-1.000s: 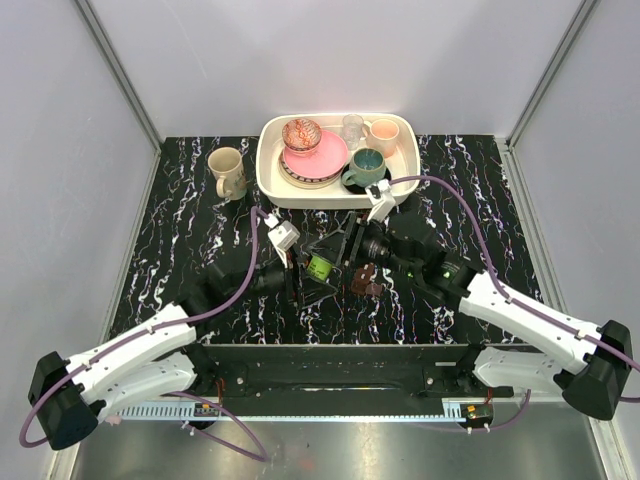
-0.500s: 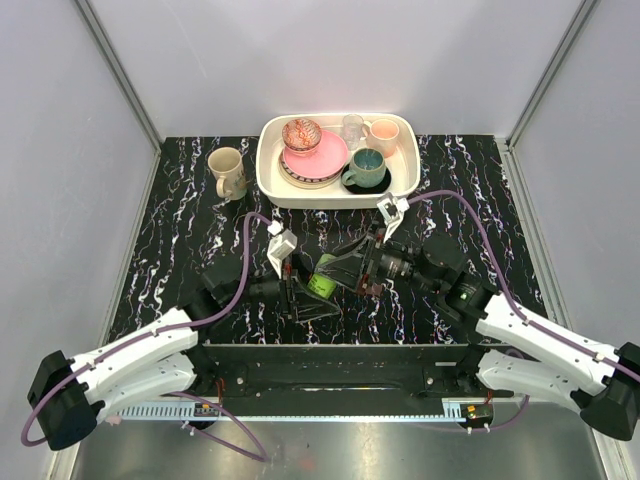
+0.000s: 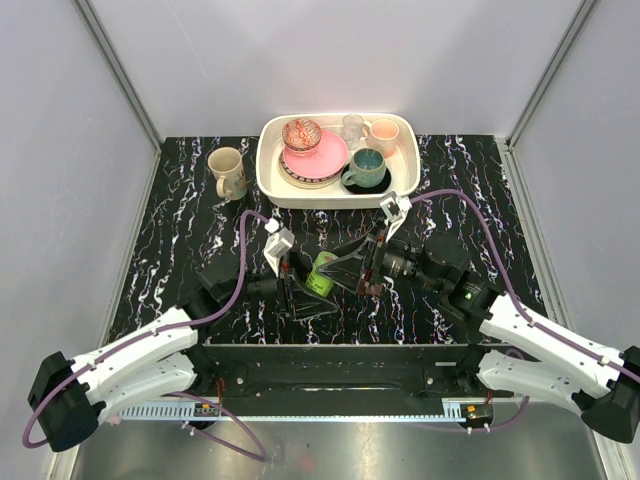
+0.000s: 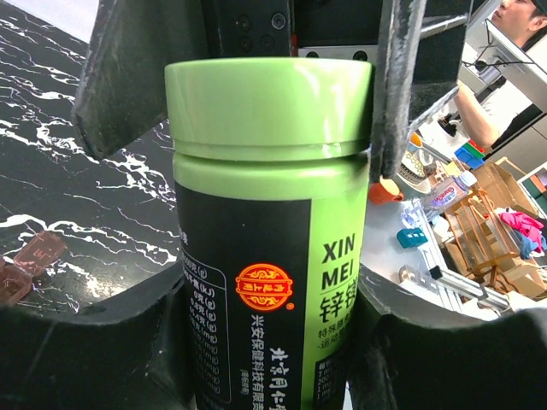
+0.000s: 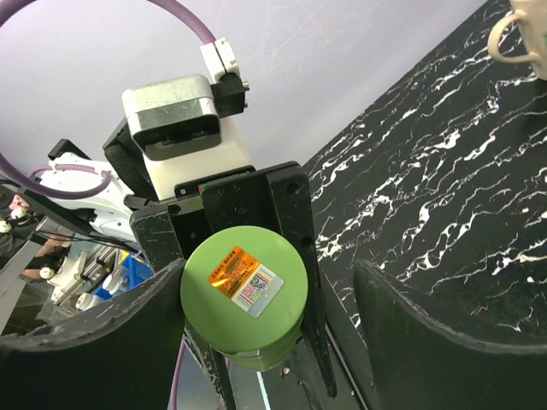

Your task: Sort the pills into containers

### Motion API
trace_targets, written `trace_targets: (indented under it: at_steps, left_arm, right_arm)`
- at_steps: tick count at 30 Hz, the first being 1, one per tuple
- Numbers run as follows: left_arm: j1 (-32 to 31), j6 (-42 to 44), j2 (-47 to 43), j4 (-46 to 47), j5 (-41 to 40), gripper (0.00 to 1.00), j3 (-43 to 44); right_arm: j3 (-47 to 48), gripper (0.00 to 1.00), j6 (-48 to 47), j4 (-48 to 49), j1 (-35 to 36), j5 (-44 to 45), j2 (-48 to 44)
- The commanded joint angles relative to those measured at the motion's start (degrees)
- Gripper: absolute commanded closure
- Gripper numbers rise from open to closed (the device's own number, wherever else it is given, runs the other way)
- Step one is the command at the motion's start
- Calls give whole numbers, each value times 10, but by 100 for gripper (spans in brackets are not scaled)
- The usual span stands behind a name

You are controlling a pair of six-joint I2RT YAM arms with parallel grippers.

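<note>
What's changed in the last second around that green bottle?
The right gripper opened wider at the green bottle; its open fingers now straddle the cap. The left gripper kept its hold and tipped the bottle toward it. The brown pill case, beige mug and crockery tray stayed put.

The green bottle (image 4: 269,213) runs off the lower edge; the brown pill case (image 4: 34,256) is cropped at left.
</note>
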Motion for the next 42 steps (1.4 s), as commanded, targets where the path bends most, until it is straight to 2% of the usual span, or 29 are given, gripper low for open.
trace_targets:
  at_steps: [1, 30, 39, 42]
  left_arm:
    - [-1, 17, -20, 54, 16, 100, 27]
    - [-1, 24, -41, 41, 16, 100, 32]
    - [-1, 26, -50, 33, 10, 100, 30]
    - [0, 30, -54, 24, 5, 100, 29]
  right_arm:
    - [15, 19, -1, -27, -4, 60, 1]
    - [-63, 17, 26, -59, -4, 125, -82]
    - [-63, 15, 28, -109, -5, 200, -112]
    - [-50, 15, 29, -154, -5, 238, -116]
